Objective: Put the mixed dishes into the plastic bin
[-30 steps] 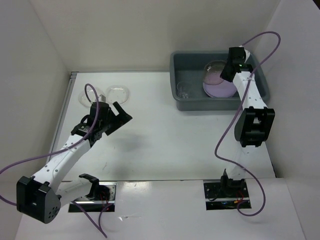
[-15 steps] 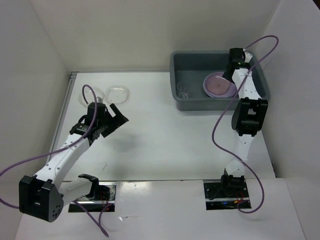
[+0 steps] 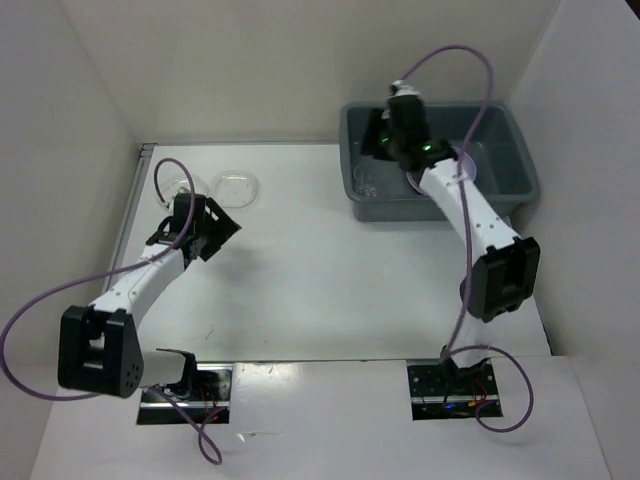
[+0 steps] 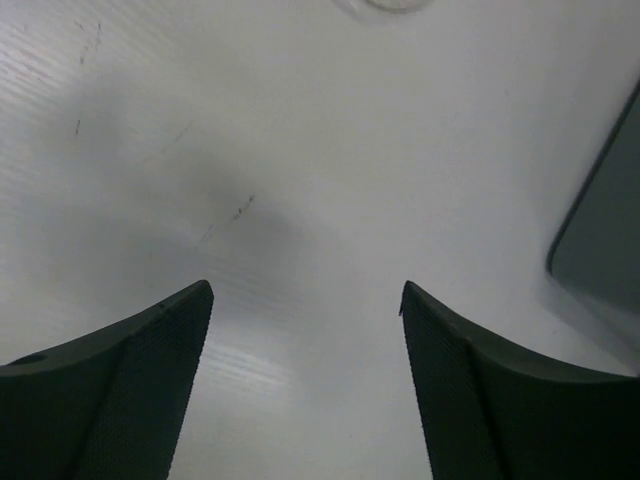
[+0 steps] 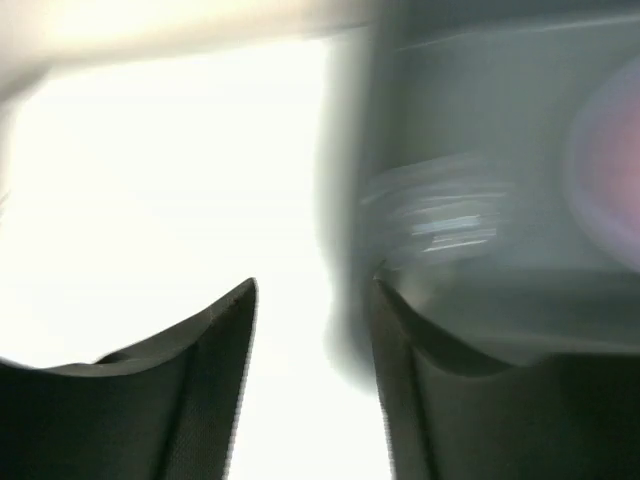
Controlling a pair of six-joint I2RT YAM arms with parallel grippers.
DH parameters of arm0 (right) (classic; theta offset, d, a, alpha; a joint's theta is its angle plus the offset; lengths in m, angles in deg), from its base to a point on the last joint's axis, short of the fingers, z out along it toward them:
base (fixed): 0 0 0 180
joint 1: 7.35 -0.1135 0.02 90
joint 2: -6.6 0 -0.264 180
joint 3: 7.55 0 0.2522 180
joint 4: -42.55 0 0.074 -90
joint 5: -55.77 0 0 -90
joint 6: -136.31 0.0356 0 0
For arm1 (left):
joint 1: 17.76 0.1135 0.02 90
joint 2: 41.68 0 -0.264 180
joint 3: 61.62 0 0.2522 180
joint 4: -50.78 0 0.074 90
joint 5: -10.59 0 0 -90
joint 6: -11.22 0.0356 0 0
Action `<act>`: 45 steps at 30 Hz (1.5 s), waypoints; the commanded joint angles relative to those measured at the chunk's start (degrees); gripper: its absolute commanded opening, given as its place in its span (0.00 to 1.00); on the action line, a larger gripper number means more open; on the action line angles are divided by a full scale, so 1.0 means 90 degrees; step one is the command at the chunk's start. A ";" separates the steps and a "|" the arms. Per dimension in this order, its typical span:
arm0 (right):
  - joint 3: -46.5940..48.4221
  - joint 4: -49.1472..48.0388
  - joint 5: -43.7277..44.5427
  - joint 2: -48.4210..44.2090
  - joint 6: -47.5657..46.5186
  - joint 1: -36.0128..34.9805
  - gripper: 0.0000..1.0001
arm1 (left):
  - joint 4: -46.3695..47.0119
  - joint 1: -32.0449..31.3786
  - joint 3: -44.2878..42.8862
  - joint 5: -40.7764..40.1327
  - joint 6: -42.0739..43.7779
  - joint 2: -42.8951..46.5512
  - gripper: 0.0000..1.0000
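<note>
The grey plastic bin [image 3: 520, 185] stands at the back right. A pinkish-lavender plate [image 3: 467, 162] lies in it, mostly hidden by my right arm, and a clear cup [image 3: 366, 180] lies at its left end. My right gripper [image 3: 385, 138] hovers open and empty over the bin's left end. In the blurred right wrist view the gripper [image 5: 315, 283] straddles the bin's wall [image 5: 350, 200]. Two clear plates [image 3: 240, 187] [image 3: 178, 184] lie on the table at the back left. My left gripper [image 3: 218, 226] is open just in front of them, with only bare table between its fingers [image 4: 150, 360].
White walls close in the table on the left, back and right. A purple cable [image 3: 165, 175] loops over the leftmost clear plate. In the left wrist view a bin corner [image 4: 600, 240] shows at the right and a clear plate's edge [image 4: 385, 5] at the top.
My right gripper opened and left the pinkish-lavender plate flat in the bin, then swung left across it. My left arm moved back and left toward the clear plates, its jaws narrowing a little.
</note>
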 commanded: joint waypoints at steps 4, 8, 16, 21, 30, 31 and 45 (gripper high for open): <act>-0.1599 -0.1075 -0.0762 -0.0869 0.0379 -0.2398 0.46 | 0.1102 0.0480 -0.0570 -0.0597 -0.0297 -0.0851 0.67; -0.2301 -0.1143 -0.0946 -0.0810 0.0672 -0.2998 0.45 | 0.1677 0.0481 -0.0688 -0.1116 -0.0434 -0.1193 0.67; -0.3290 -0.1329 -0.0636 -0.1756 0.0927 -0.3252 0.45 | 0.2499 0.0481 -0.0824 -0.1594 -0.1164 -0.2277 0.69; -0.3505 -0.1104 -0.0391 -0.2177 0.0985 -0.3252 0.45 | 0.2850 0.0481 -0.0824 -0.1965 -0.1702 -0.2755 0.69; -0.3827 -0.0704 -0.0205 -0.2539 0.1269 -0.3252 0.45 | 0.3291 0.0481 -0.1185 -0.1860 -0.2094 -0.3673 0.69; -0.3827 -0.0704 -0.0147 -0.2597 0.1327 -0.3252 0.45 | 0.3291 0.0481 -0.1244 -0.1859 -0.2181 -0.3771 0.69; -0.4237 -0.0381 0.0351 -0.3037 0.1630 -0.3252 0.45 | 0.3272 0.0481 -0.1801 -0.1556 -0.2387 -0.4543 0.33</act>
